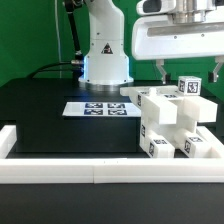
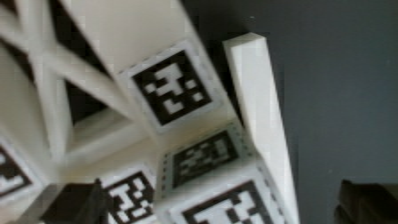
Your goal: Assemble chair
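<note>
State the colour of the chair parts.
The chair parts are white, their tags black-and-white; the exterior view shows it best.

- Table [image 1: 40, 120]: carries every item listed.
- Marker board [image 1: 100, 108]: flat on the table, mid-rear, just in front of the robot base [image 1: 105, 55].
- Chair parts [image 1: 170, 125]: clustered on the table at the exterior view's right, just beside the marker board, some pieces resting on others.
- Rail [image 1: 60, 172]: along the table's front edge, in front of marker board and chair parts.
- Gripper [image 1: 188, 72]: over the chair parts; contact cannot be told.
</note>
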